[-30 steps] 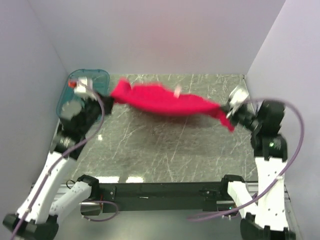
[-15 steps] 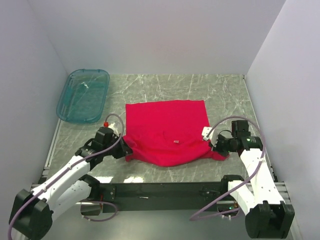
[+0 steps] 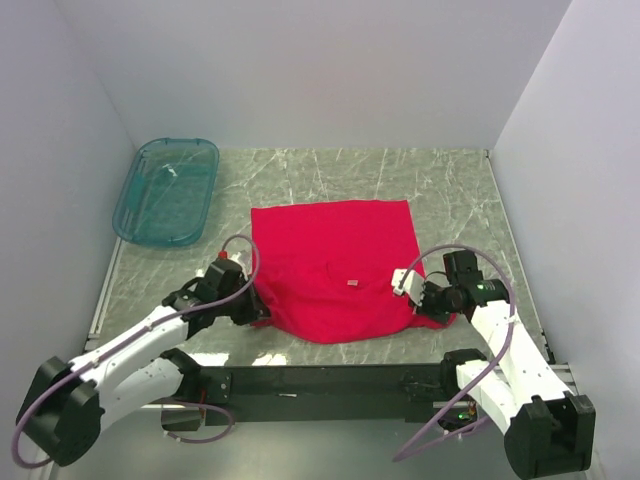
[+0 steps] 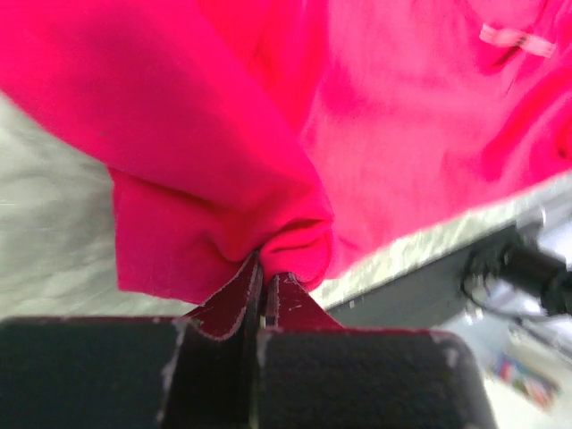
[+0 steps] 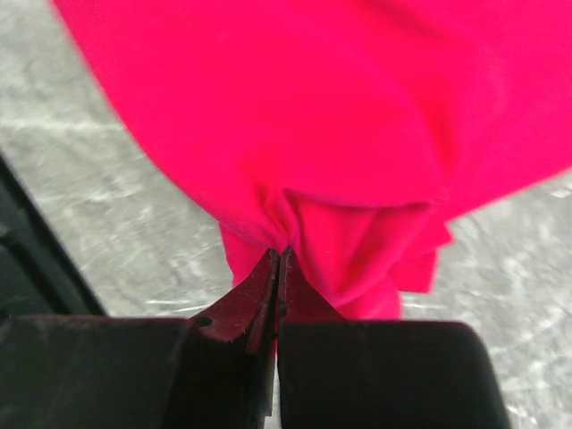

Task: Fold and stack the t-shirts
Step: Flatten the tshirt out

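Marble-patterned table (image 3: 450,190): red t-shirt (image 3: 335,255) lies spread at centre, its near edge bunched. Teal tub (image 3: 165,190) sits far left, well apart. Left gripper (image 3: 258,312) and right gripper (image 3: 420,305) each pinch a near corner, jaws fully closed. White neck label (image 3: 352,284) faces up.

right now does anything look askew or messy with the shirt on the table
Only the near edge. The t-shirt lies flat and square at its far side, but its near corners are bunched where the left gripper and right gripper pinch them, so that edge bows instead of running straight. No damage shows.
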